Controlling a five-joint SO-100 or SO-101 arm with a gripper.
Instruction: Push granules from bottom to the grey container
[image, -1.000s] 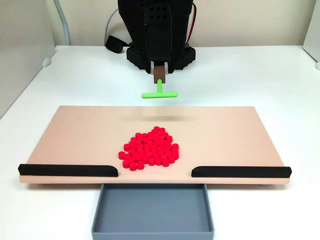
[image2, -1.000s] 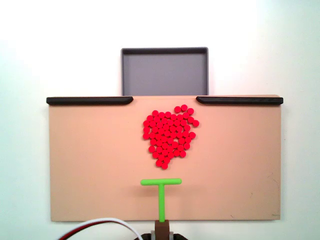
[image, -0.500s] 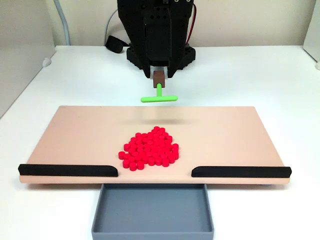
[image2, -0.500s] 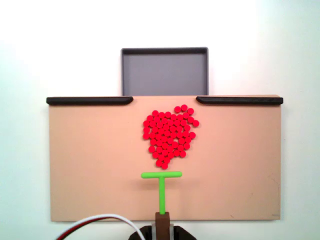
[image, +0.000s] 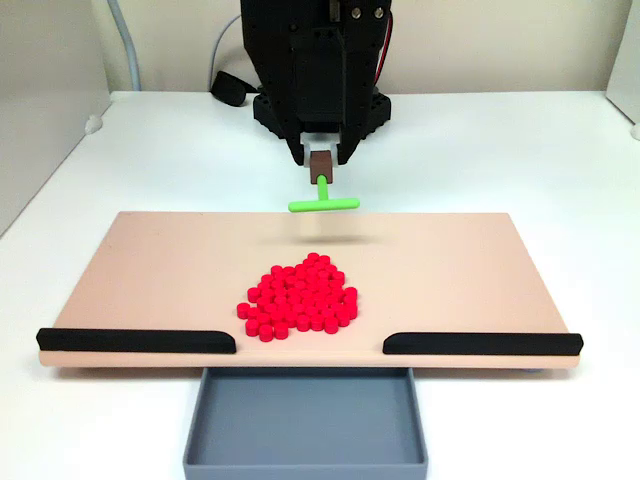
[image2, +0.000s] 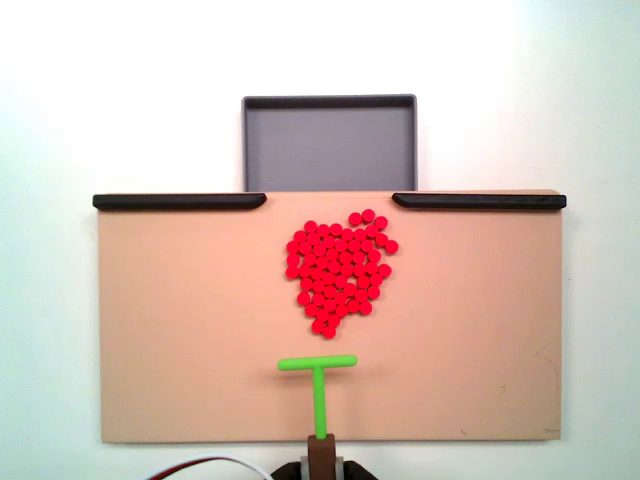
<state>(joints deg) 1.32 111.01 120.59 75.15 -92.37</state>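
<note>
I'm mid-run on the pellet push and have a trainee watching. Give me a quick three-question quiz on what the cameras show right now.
1. True or false: some granules already lie in the grey container.
2. Multiple choice: the green T-shaped pusher's crossbar is A) touching the pile, B) apart from the pile on the side away from the container, C) inside the container.
3. Short answer: what do the granules have to pass between on the tan board to reach the container?

Key: 1. False, it is empty. 2. B. 3. The gap between the two black strips.
</note>
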